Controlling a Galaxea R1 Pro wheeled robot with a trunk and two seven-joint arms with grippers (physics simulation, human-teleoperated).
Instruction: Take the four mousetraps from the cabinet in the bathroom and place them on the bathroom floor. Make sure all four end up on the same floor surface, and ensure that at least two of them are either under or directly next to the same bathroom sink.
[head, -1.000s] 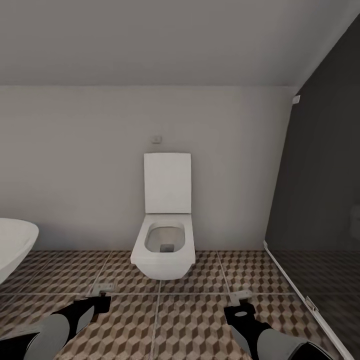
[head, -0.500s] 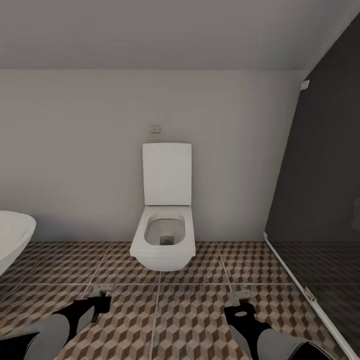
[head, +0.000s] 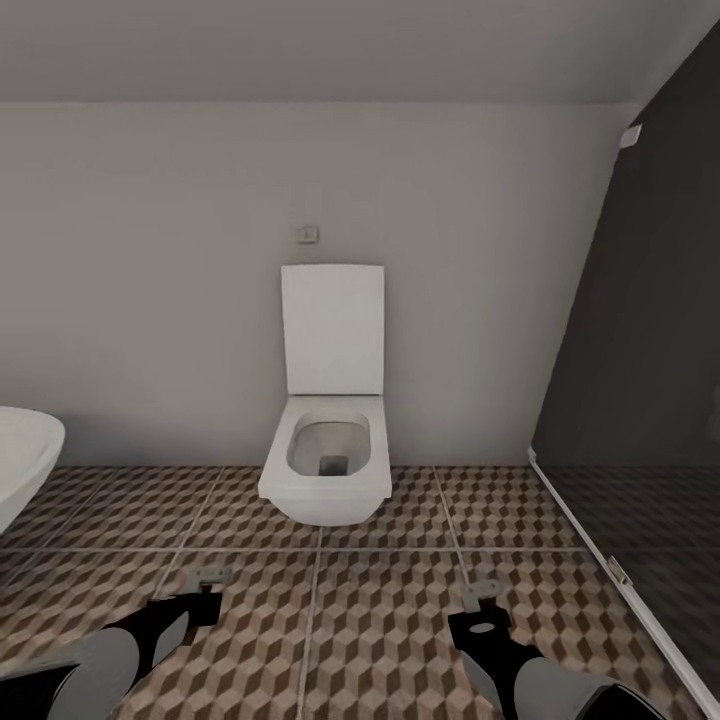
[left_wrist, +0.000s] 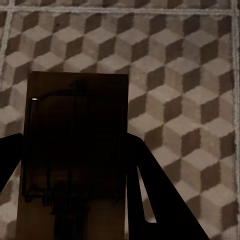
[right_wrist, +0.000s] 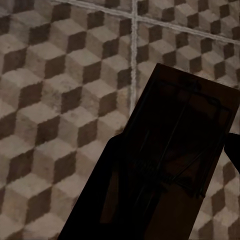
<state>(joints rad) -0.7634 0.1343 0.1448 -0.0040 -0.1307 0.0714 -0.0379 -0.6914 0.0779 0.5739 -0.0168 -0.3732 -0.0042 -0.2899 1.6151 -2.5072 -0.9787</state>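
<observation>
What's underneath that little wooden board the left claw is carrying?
Under the mousetrap in the left gripper lies the cube-patterned bathroom floor. The tiles directly beneath the board are hidden by it.

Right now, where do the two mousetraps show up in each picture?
Head view: left mousetrap at the left gripper tip, right mousetrap at the right gripper tip.
Left wrist view: left mousetrap between the fingers.
Right wrist view: right mousetrap, tilted.
Shared landmark: cube-patterned bathroom floor.
</observation>
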